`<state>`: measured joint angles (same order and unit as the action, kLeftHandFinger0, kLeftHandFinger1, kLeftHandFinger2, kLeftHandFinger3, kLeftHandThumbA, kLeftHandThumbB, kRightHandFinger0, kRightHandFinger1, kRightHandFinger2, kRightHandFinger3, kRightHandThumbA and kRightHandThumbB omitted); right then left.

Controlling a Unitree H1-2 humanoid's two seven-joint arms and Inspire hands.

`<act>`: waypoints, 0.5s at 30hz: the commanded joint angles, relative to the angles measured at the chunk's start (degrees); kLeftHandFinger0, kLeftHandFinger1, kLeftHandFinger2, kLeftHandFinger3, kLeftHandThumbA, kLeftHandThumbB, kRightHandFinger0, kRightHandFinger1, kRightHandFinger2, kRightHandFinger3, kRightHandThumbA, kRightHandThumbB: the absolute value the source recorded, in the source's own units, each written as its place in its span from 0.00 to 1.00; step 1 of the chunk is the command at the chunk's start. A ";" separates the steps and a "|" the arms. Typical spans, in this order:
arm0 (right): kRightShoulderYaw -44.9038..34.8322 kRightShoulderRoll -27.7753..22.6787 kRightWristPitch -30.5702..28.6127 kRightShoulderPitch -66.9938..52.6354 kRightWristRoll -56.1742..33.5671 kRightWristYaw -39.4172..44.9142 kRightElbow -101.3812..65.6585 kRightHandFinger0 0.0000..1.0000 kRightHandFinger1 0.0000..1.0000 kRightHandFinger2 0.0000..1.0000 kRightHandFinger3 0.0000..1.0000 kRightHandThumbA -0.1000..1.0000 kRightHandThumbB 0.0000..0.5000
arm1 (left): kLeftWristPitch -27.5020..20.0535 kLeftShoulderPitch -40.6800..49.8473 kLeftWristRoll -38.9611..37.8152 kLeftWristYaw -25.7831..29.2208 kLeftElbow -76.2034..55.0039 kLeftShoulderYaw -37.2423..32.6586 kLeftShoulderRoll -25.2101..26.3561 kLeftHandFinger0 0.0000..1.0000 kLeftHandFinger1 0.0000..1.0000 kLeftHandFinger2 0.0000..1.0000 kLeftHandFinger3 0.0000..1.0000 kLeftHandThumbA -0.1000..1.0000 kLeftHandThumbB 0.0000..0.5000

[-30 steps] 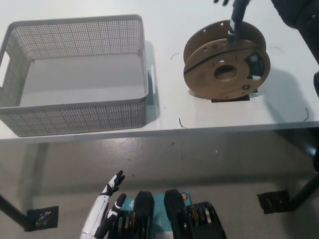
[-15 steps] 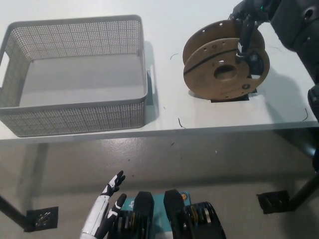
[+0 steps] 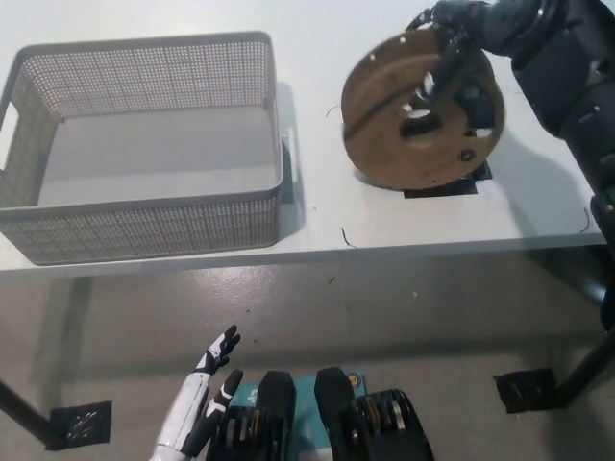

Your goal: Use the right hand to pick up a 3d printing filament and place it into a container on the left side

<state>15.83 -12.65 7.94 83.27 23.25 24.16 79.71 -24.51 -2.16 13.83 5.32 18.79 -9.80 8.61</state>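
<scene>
We look steeply down on a white bench (image 3: 317,216) whose front edge runs across the middle of the view, with grey floor below it. The largest thing on the bench is a grey perforated basket (image 3: 144,226), rectangular and open-topped, filling the bench's left half; its front wall sits close to the front edge. It holds nothing that we can see.

On the right half of the bench, well apart from the basket, is 1 brown cardboard filament spool (image 3: 404,115). It is tilted, its round flange facing us, and its lower rim meets a dark patch (image 3: 444,189) on the bench surface; we cannot tell whether the spool is lifted clear.

Our black right arm comes down from the top right corner, and our right hand (image 3: 452,58) is closed on the spool's upper right part, fingers (image 3: 444,82) reaching across the flange toward the hub.

Our white left hand (image 3: 207,399) hangs below the bench near the bottom edge of the view, fingers loosely spread, holding nothing.
</scene>
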 commanded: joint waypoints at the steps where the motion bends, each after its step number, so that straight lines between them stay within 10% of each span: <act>1: -9.87 2.10 -3.81 -3.68 -10.80 -10.28 0.72 0.27 0.74 0.99 0.59 0.00 0.50 | -2.39 -1.34 0.01 -1.02 -1.45 0.22 0.42 1.00 1.00 1.00 1.00 1.00 0.23; 5: -20.40 1.17 -2.32 -5.06 -17.02 -13.84 1.33 0.35 0.74 1.00 0.99 0.00 0.43 | -2.39 -1.20 0.44 -0.89 -1.48 0.21 0.66 1.00 1.00 1.00 1.00 1.00 0.23; 9: -30.03 -0.23 0.74 -6.35 -22.93 -14.82 1.64 0.04 0.47 0.92 1.00 0.00 0.27 | -2.36 -1.13 0.29 -0.93 -1.39 0.33 0.72 1.00 1.00 1.00 1.00 1.00 0.24; 15: -37.97 -1.70 2.30 -7.89 -26.73 -14.46 1.98 0.00 0.21 0.77 1.00 0.00 0.23 | -1.73 -1.01 -0.03 -1.04 -1.78 0.65 0.70 1.00 1.00 1.00 1.00 1.00 0.24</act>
<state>-14.20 -12.38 8.55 72.13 8.54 14.05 82.36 -24.47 -2.72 13.91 5.33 18.81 -9.58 8.63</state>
